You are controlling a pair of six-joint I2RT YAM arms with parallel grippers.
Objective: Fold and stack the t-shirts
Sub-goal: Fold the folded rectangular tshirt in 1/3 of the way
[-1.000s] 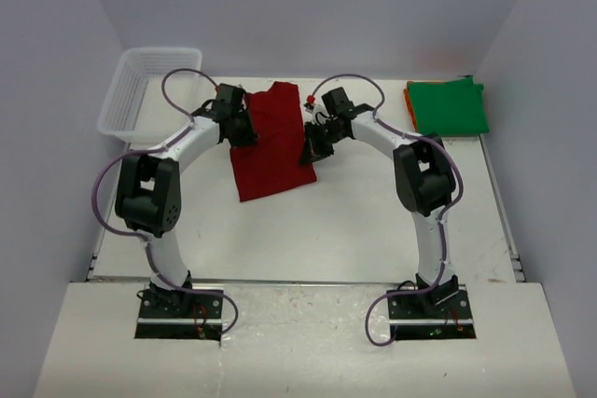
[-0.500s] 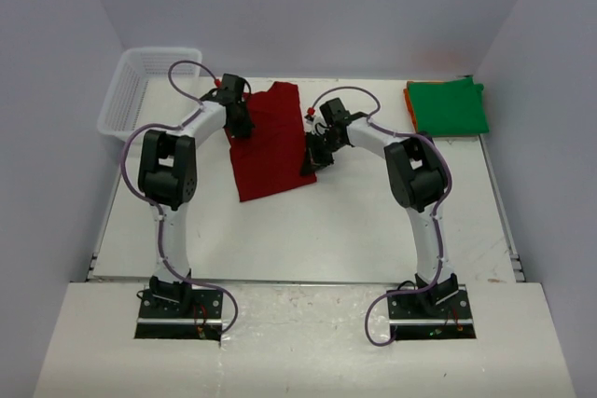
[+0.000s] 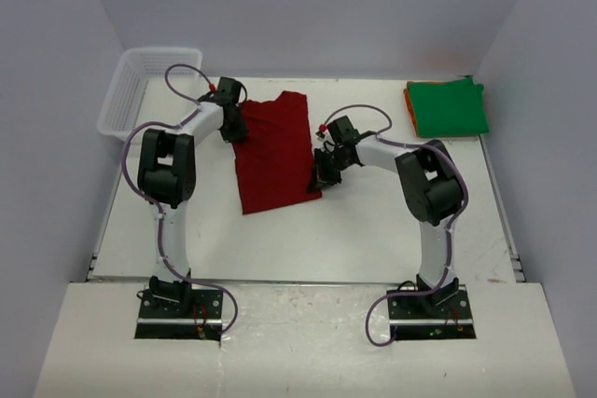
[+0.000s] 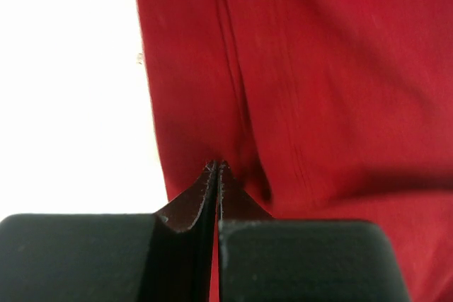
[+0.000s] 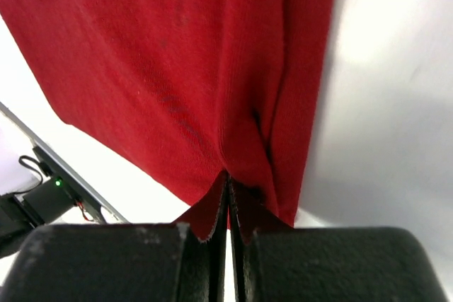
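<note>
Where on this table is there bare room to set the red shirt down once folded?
The widest bare patch is the table strip between the dark red t-shirt and the arm bases. Another lies nearer than the green t-shirt, right of the right arm. Crowded: mid-table, where the left gripper and right gripper pinch the shirt.

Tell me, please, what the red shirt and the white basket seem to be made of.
The red shirt looks like soft, matte knit cloth, probably cotton jersey: the right wrist view shows a fine weave, and it bunches into soft creases. The white basket looks like rigid plastic with a faint sheen: its walls are an open moulded mesh that holds a crisp shape.
</note>
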